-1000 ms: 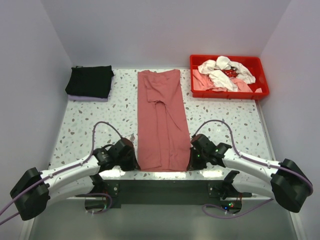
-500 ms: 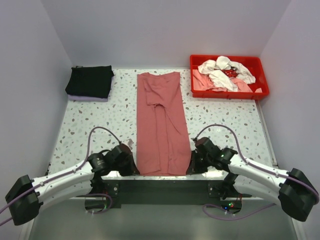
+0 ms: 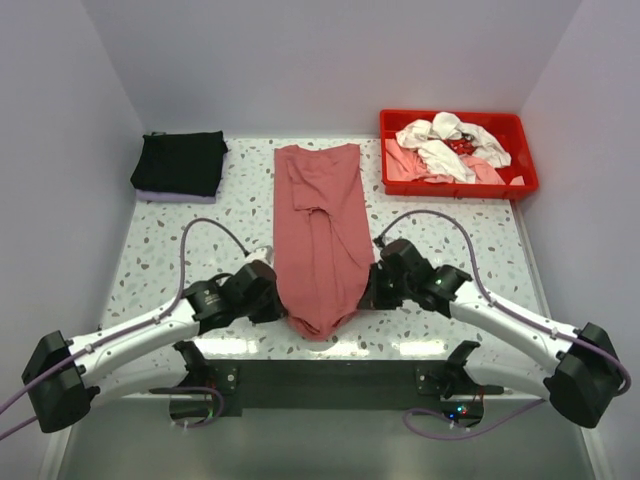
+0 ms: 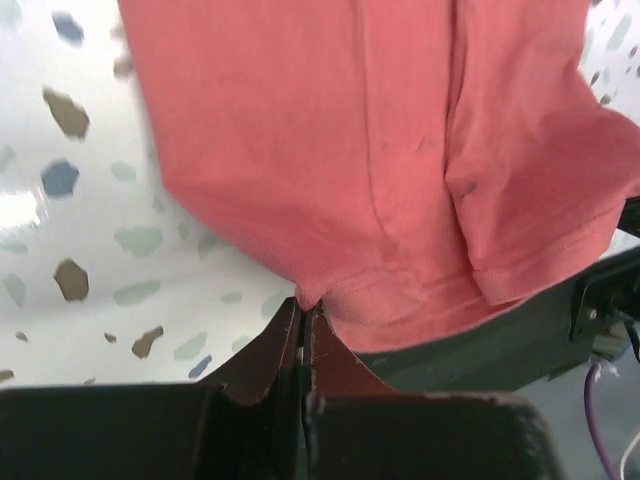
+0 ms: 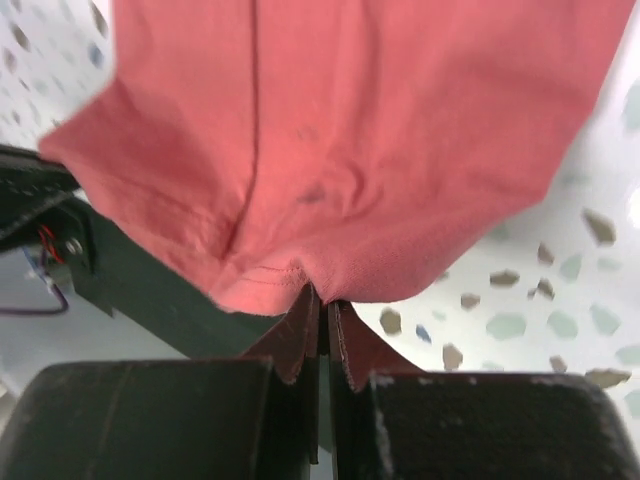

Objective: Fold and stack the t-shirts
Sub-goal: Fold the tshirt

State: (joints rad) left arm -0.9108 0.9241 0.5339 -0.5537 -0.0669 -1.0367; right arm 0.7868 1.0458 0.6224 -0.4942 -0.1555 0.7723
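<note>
- The brick-red t-shirt (image 3: 318,240) lies down the middle of the table (image 3: 170,250). It is soft cloth, folded into one long narrow strip that runs from the table's far edge toward its near edge.
- The strip's near end is off the table top. It sags in a round curve between the two grippers.
- The left gripper (image 4: 303,310) is clenched on the left corner of that near end. A little peak of cloth is squeezed between its dark, flat fingers.
- The right gripper (image 5: 322,300) is clenched the same way on the right corner.
- Up close the cloth looks smooth, with small wrinkles. It has a long seam and a row of stitches along the hem.
- The table is white and shiny, with gray, brown and blue specks.
- A black t-shirt (image 3: 180,162) sits folded in a neat square at the table's far left corner. A thin pale purple layer (image 3: 175,197) peeks out under it, and only its edge shows.
- A red tray (image 3: 460,190) of hard plastic sits at the table's far right corner. It holds white and pink cloth (image 3: 450,145) in a messy heap.
- The heap is too jumbled to count the shirts in it.
- From above, both sets of fingertips are tucked beside the red cloth and are hard to see.
- Each wrist view shows only the near end of the strip, and the rest is cut off.
- Thin purple cables (image 3: 205,250) loop over the table beside each arm.
</note>
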